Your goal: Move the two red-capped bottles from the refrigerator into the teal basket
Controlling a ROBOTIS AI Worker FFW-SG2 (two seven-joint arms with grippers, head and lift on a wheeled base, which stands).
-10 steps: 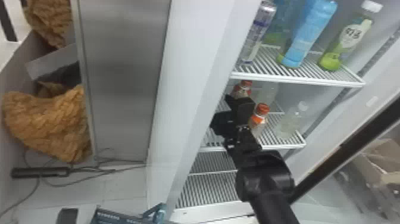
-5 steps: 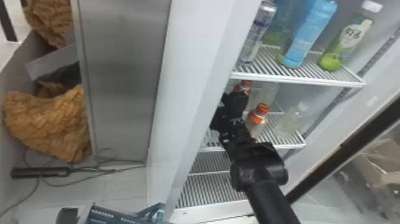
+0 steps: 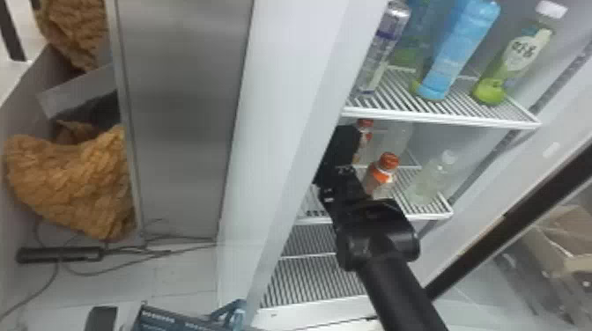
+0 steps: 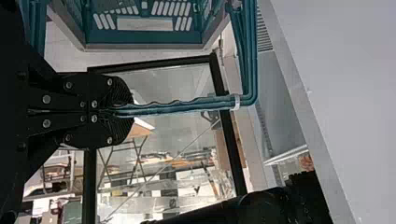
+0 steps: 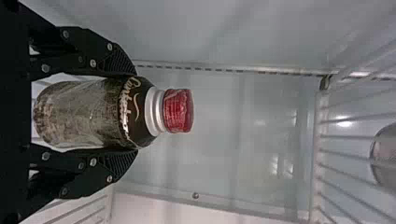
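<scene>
Shifted the right gripper [image 3: 343,143] toward ten o'clock in the head view, nearer the white refrigerator wall [image 3: 304,97]. Drew the right arm [image 3: 396,281] toward eleven. Uncovered more of the front red-capped bottle [image 3: 382,178], at the gripper's four o'clock, and of the rear one [image 3: 364,143].
</scene>
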